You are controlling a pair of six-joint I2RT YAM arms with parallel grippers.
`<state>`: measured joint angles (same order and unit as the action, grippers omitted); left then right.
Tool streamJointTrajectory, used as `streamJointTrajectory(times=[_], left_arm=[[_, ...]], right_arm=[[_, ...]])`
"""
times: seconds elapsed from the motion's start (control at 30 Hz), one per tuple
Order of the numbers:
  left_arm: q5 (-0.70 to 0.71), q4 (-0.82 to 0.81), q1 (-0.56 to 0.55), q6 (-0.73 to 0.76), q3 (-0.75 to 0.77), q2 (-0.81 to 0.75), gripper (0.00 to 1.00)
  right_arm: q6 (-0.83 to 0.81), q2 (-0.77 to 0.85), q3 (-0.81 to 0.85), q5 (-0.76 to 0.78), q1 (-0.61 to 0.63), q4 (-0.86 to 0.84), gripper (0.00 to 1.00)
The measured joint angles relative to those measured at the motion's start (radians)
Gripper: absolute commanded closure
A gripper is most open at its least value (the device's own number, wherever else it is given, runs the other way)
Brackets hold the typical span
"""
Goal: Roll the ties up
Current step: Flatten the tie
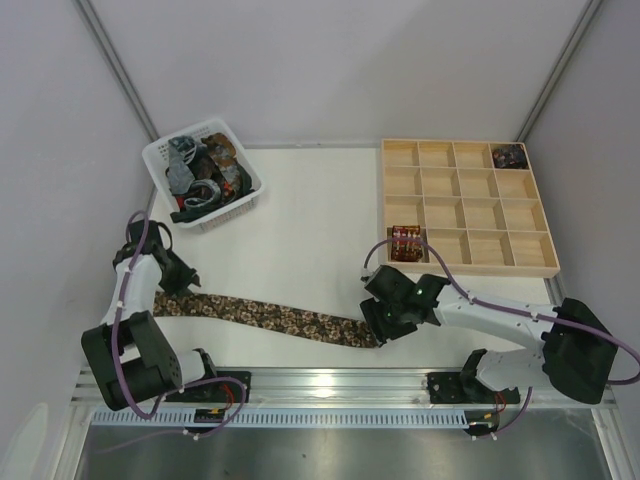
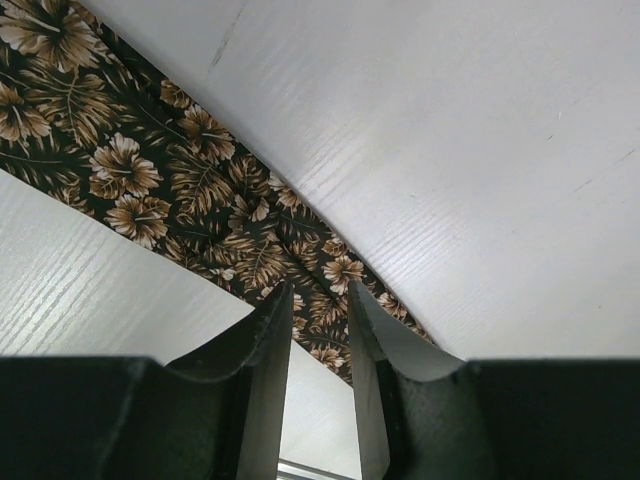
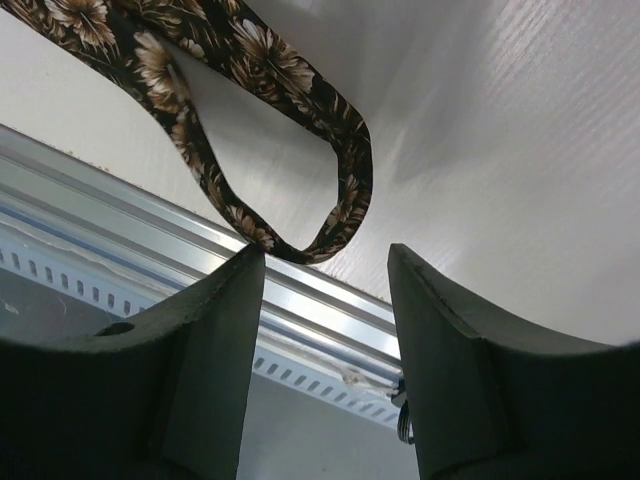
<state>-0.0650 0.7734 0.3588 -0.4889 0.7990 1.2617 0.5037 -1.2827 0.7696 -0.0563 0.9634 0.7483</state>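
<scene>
A dark brown tie (image 1: pixel 270 318) with a tan floral print lies flat across the front of the table, running from left to right. My left gripper (image 1: pixel 190 280) hovers over its left end. In the left wrist view the tie (image 2: pixel 180 170) runs diagonally under the left gripper (image 2: pixel 318 290), whose jaws stand a little apart with nothing pinched between them. My right gripper (image 1: pixel 382 326) is at the tie's right end. There the tie (image 3: pixel 300 90) curls into a loose loop just beyond the right gripper (image 3: pixel 325 250), which stands wide open and empty.
A white basket (image 1: pixel 160 150) of tangled ties stands at the back left. A wooden compartment tray (image 1: pixel 465 270) sits at the right, with a rolled tie (image 1: pixel 510 155) in its far right cell and another rolled tie (image 1: pixel 405 243) at its near left corner. A metal rail (image 3: pixel 150 230) edges the table front.
</scene>
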Motion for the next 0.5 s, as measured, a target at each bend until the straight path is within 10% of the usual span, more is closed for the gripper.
streamJointTrajectory(times=[0.23, 0.5], left_arm=[[-0.003, 0.031, -0.002, 0.001, 0.000, -0.015, 0.66], [-0.004, 0.060, -0.003, 0.002, 0.000, -0.049, 0.65]], right_arm=[[0.009, 0.026, -0.072, 0.025, 0.003, -0.157, 0.44], [0.042, -0.013, -0.072, 0.027, -0.039, -0.227, 0.94]])
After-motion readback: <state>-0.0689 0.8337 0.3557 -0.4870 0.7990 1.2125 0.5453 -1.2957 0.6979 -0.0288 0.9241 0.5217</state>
